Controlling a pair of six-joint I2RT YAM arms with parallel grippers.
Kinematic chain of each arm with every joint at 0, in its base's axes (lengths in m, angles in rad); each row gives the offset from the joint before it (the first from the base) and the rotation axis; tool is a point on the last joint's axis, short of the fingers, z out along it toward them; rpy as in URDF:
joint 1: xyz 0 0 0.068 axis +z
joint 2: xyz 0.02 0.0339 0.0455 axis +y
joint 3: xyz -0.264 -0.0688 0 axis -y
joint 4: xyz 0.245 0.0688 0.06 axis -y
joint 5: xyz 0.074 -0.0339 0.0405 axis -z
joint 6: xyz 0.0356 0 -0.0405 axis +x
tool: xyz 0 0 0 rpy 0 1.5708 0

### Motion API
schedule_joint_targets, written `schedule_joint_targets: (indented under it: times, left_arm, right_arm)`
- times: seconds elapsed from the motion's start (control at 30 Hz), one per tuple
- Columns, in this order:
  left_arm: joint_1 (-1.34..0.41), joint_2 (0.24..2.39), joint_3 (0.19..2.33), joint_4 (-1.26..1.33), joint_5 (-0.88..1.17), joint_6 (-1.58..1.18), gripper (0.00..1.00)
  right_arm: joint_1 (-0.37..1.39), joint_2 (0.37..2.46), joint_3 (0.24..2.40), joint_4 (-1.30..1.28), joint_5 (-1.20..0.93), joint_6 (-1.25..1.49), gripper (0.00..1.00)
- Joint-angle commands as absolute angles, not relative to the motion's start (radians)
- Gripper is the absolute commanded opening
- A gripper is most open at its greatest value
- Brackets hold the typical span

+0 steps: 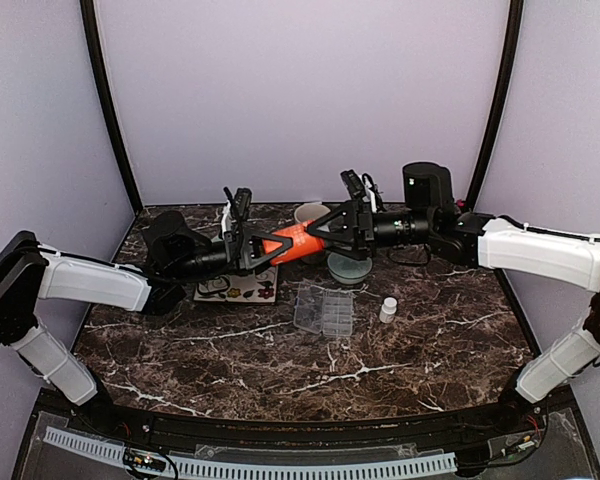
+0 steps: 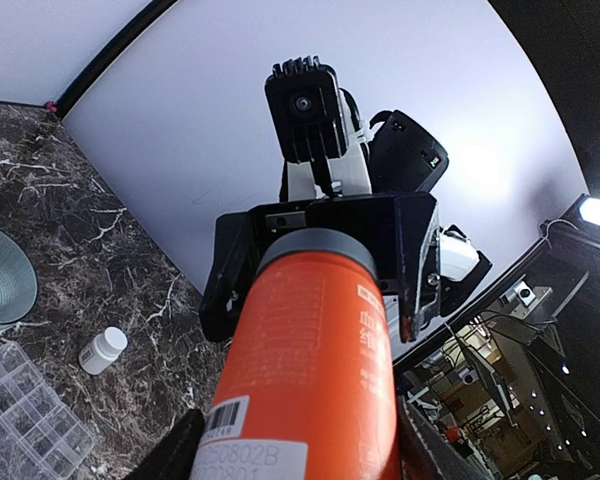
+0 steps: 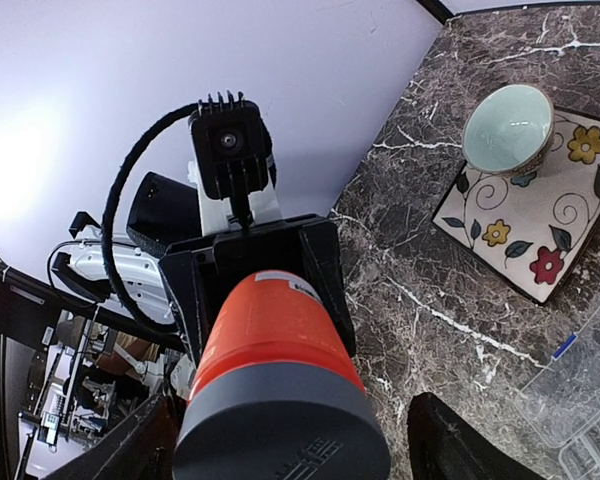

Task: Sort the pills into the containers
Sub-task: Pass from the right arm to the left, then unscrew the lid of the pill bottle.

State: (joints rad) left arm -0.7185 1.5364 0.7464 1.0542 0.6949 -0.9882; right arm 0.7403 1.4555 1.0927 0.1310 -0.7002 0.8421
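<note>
Uncapping the orange bottle [image 1: 290, 243] in mid-air
Left claw [image 1: 257, 245] clamps the bottle's body; right claw [image 1: 332, 230] stands wide, loose around the grey cap [image 3: 280, 440]. Best to close squarely on the cap, then twist while the left holds level. Below the claws: 1 pill box [image 1: 325, 308], 1 white bottle [image 1: 388, 310] and 3 bowls [image 1: 350, 266] on the table [image 1: 230, 350]; 0 pills show, likely inside the orange bottle.
</note>
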Motion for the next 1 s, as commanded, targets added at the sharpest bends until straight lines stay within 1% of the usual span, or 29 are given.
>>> schedule_joint_targets:
  times: [0.0, 0.2, 0.5, 0.63, 0.8, 0.97]
  left_arm:
    - [-0.709, 1.483, 0.745, 1.063, 0.722, -0.958, 0.44]
    - [-0.696, 1.476, 0.751, 0.998, 0.749, -0.922, 0.43]
    - [-0.658, 1.439, 0.737, 0.954, 0.804, -0.903, 0.42]
    - [-0.644, 1.431, 0.737, 0.934, 0.835, -0.902, 0.42]
    - [-0.638, 1.432, 0.745, 0.914, 0.869, -0.897, 0.41]
    - [-0.638, 1.433, 0.754, 0.887, 0.885, -0.884, 0.40]
  right_arm:
    - [0.735, 1.462, 1.136, 0.121, -0.711, 0.811, 0.81]
    - [0.735, 1.468, 1.179, 0.088, -0.729, 0.785, 0.85]
    - [0.727, 1.458, 1.181, 0.006, -0.729, 0.730, 0.86]
    - [0.724, 1.465, 1.181, -0.007, -0.735, 0.718, 0.81]
    - [0.724, 1.474, 1.192, -0.007, -0.744, 0.717, 0.73]
    - [0.724, 1.484, 1.200, -0.008, -0.757, 0.718, 0.71]
